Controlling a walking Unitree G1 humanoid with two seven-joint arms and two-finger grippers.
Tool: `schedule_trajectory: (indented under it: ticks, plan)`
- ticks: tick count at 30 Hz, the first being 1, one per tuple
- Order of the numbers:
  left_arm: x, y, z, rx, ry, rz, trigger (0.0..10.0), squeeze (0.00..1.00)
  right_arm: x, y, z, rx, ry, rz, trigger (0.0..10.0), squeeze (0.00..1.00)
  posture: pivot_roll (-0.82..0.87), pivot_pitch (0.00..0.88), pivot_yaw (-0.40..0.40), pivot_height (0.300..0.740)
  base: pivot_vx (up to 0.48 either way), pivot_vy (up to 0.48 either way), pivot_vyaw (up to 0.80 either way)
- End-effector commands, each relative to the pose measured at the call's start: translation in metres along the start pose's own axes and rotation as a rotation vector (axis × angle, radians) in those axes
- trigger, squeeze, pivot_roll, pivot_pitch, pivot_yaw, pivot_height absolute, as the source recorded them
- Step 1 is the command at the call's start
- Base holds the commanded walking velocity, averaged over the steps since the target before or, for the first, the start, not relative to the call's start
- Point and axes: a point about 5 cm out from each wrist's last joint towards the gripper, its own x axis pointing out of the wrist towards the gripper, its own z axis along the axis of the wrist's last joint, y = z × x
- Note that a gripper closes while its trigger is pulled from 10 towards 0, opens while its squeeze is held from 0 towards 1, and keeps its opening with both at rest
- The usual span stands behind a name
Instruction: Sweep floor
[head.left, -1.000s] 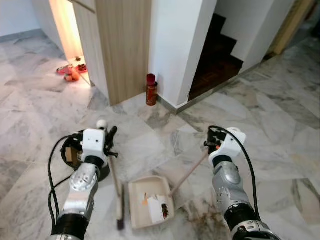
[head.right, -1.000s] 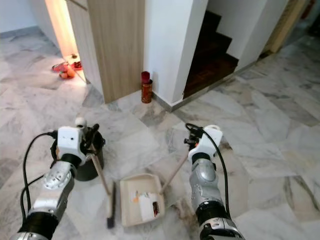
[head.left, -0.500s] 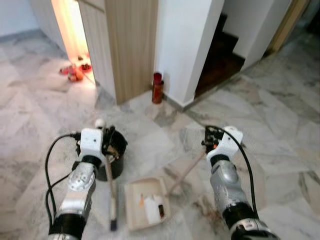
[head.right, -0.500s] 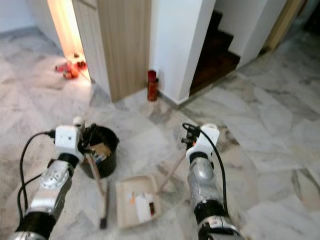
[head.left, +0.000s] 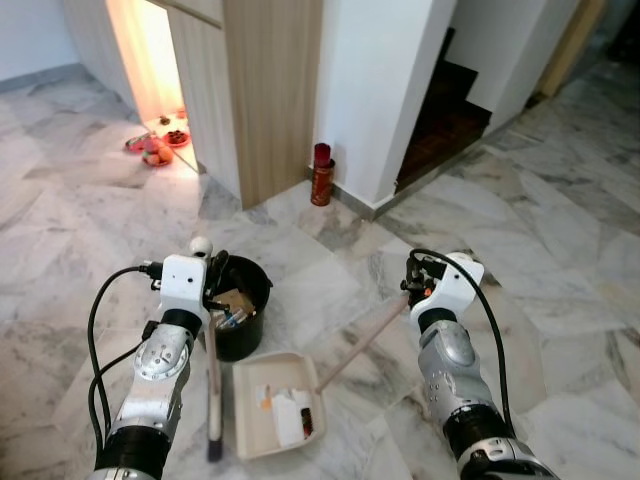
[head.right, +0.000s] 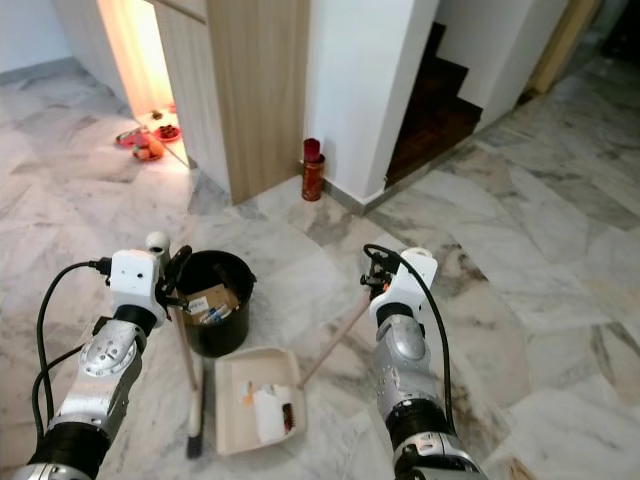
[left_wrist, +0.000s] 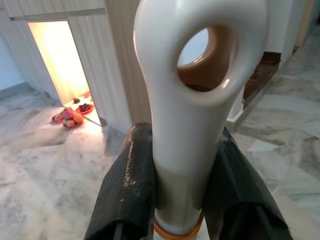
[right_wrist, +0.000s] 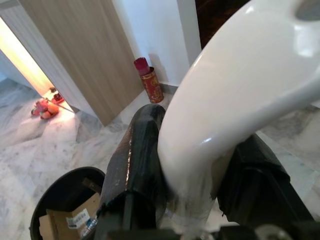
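dustpan (head.left: 272, 405) flat on marble floor (head.left: 560, 250), scraps inside, ready to tip | left gripper (head.left: 212, 290) jaws clamped on broom (head.left: 213, 380) handle, bristles down beside pan | right gripper (head.left: 415, 285) jaws clamped on dustpan's long handle | black bin (head.left: 240, 318) just behind pan | red can (head.left: 321, 187) by far wall
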Motion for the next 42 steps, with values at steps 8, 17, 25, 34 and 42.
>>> schedule_trajectory:
  ticks: [8,17,25,34,42]
  plan:
    - [0.0047,-0.0032,0.0101,-0.007,-0.043,-0.012,10.0,0.0,0.0026,-0.0007,0.0092,-0.002,-0.039,-0.002,10.0,0.0,0.08,0.0,-0.049,0.74,0.0,0.0,0.61]
    - [0.0044,-0.0029,0.0096,-0.006,-0.04,-0.013,10.0,0.0,0.0025,-0.0017,0.0088,-0.002,-0.037,-0.004,10.0,0.0,0.08,0.0,-0.048,0.74,0.0,0.0,0.54]
    - [0.0039,-0.003,0.0088,-0.004,-0.035,-0.013,10.0,0.0,0.0028,-0.0039,0.0083,-0.008,-0.029,-0.008,10.0,0.0,0.08,0.0,-0.047,0.74,0.0,0.0,0.53]
    - [0.0039,-0.0038,0.0085,-0.006,-0.035,-0.012,10.0,0.0,0.0031,-0.0055,0.0084,-0.005,-0.025,-0.014,10.0,0.0,0.08,0.0,-0.051,0.74,0.0,0.0,0.18]
    - [0.0027,-0.003,0.0071,-0.006,-0.03,-0.005,10.0,0.0,0.0041,-0.0032,0.0124,-0.022,-0.046,-0.001,10.0,0.0,0.08,0.0,-0.056,0.74,0.0,0.0,0.0]
